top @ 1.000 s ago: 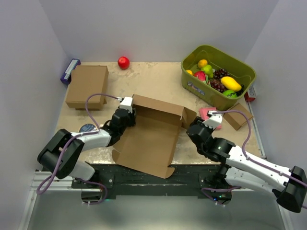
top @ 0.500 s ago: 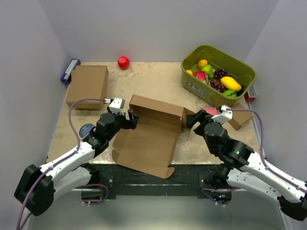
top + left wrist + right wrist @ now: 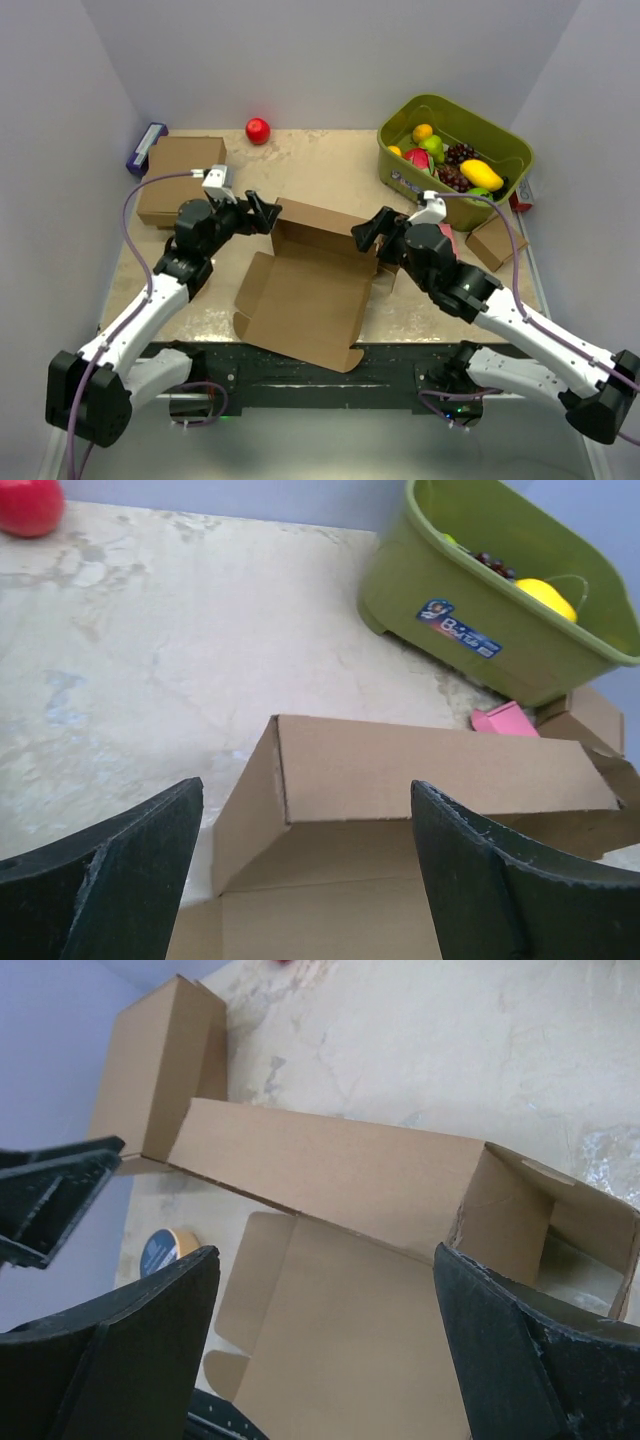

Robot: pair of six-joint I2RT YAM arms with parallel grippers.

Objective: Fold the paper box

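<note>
K: Both grippers have come off the box's sides since half a second ago: the left went back and up, the right swung left. Positions?
R: Over the rear wall (image 3: 325, 222). The left gripper (image 3: 264, 212) is at its left end, the right gripper (image 3: 368, 234) at its right end. Both are spread wide, holding nothing, and look clear of the cardboard.
K: Count.
R: Three cardboard items: the paper box (image 3: 318, 270), one closed brown box (image 3: 182, 178), one small cardboard cube (image 3: 497, 240). One red ball (image 3: 258, 130). One green bin (image 3: 400, 180) of mixed fruit (image 3: 481, 174). One round blue-faced disc (image 3: 155, 1252). One blue-purple packet (image 3: 147, 148), far left.
K: Where's the box?
R: Mid-table, on the near side. The rear wall stands upright with short end pieces. The front panel (image 3: 300, 320) lies flat toward the near edge, its near corner overhanging the table onto the black rail (image 3: 400, 365). There are small tab flaps on its left edge.
K: Room?
R: Bare table (image 3: 320, 165) runs from behind the rear wall up to the ball. The closed box sits well to the left. The bin and cube sit to the right, the cube near the right edge.
K: Surfaces.
R: The cardboard is matte brown with crisp creases. The tabletop is mottled beige, stone-like. The bin is glossy plastic with rounded corners and a label on its wall. The fingers (image 3: 130, 870) are black wedges, scuffed along the edges.
</note>
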